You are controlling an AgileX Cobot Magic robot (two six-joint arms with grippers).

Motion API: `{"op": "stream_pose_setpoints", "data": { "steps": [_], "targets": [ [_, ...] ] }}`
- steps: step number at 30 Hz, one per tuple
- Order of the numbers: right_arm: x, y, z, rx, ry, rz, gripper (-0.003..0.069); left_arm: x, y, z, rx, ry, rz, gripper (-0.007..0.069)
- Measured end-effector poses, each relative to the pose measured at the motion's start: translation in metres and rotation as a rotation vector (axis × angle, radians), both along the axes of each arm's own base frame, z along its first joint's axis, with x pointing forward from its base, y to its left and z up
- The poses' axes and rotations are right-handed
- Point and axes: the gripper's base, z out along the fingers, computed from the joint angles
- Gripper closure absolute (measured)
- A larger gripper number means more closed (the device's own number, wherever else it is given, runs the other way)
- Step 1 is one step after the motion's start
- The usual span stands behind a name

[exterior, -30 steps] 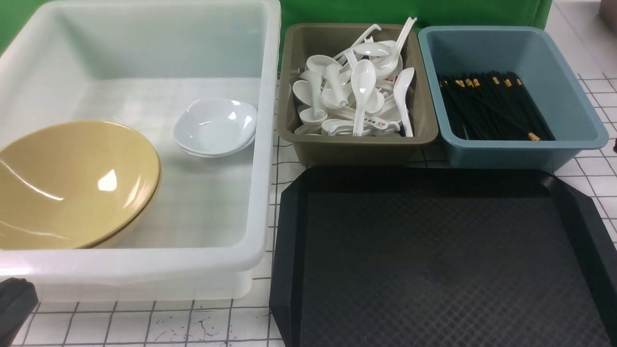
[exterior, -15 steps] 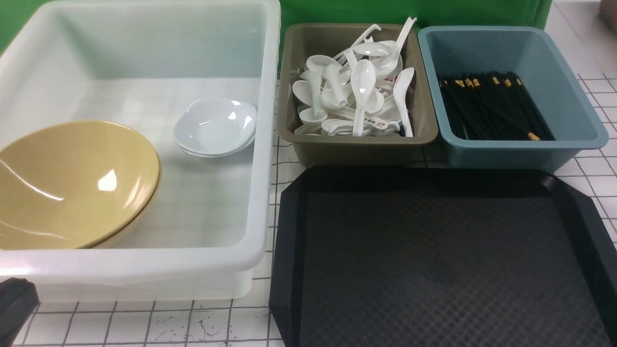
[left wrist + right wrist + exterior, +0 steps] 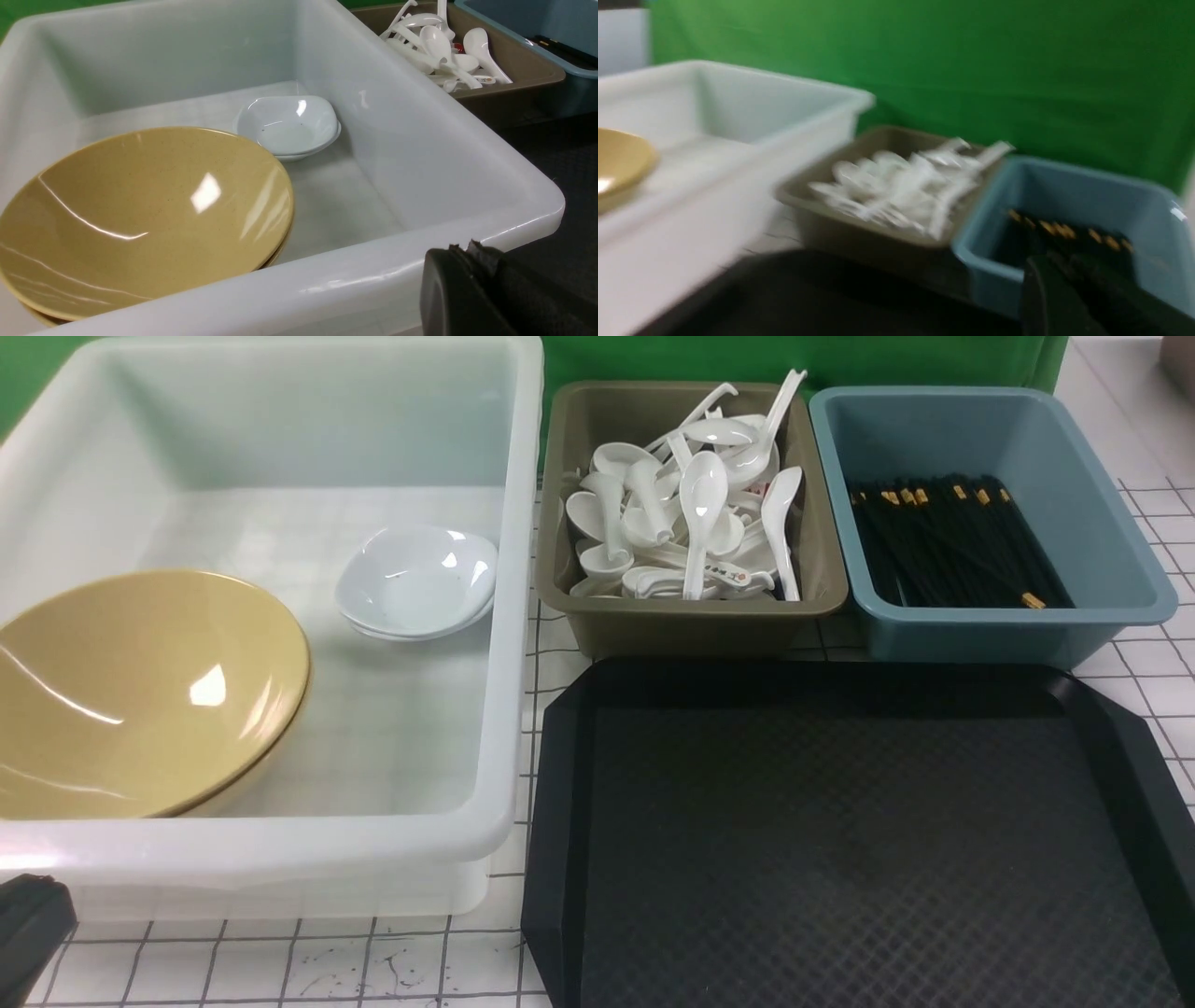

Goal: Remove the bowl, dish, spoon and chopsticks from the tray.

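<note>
Nothing shifts since before: tray [image 3: 859, 840] bare, bowl [image 3: 140, 695] binned, glossy and slippery, best gripped by its rim; left gripper shut, right gripper's opening unreadable.

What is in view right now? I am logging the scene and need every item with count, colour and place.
Large white plastic tub: one, translucent white, front view's left.
Wide glossy mustard-yellow bowl: yellow, inside the white tub; a second rim seems to show beneath.
Small rounded-square white dish: white, inside the tub, apparently stacked on another.
Olive plastic tub: one, centre back.
White soup spoons: many, heaped in the olive tub.
Blue plastic tub: one, right back.
Black chopsticks with gold bands: many, in the blue tub.
Flat black textured tray: one, nothing on it.
Left gripper: black, outside the white tub.
Right gripper: black, blurred.
</note>
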Motion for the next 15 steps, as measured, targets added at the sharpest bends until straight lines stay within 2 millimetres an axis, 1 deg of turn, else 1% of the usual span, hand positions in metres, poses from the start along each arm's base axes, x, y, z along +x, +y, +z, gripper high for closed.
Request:
{"op": "stream_pose_setpoints", "data": {
  "steps": [1,2,4,10,12,15],
  "targets": [
    [-0.002,-0.004,-0.008,-0.009,0.000,-0.039,0.0587,0.000,0.000,0.000,0.000,0.000,0.000,0.0636],
    [-0.004,-0.008,-0.021,-0.021,0.014,-0.093,0.0603,0.000,0.000,0.000,0.000,0.000,0.000,0.0636],
    [-0.009,-0.014,-0.038,-0.053,0.009,-0.158,0.0620,0.000,0.000,0.000,0.000,0.000,0.000,0.0636],
    [-0.017,-0.023,-0.081,-0.025,0.040,-0.286,0.0624,0.000,0.000,0.000,0.000,0.001,0.000,0.0636],
    [-0.019,-0.025,-0.086,-0.005,0.044,-0.314,0.0624,0.000,0.000,0.000,0.000,0.001,0.000,0.0636],
    [-0.020,-0.026,-0.088,0.016,0.056,-0.343,0.0624,0.000,0.000,0.000,0.000,0.001,0.000,0.0636]
  ]
}}
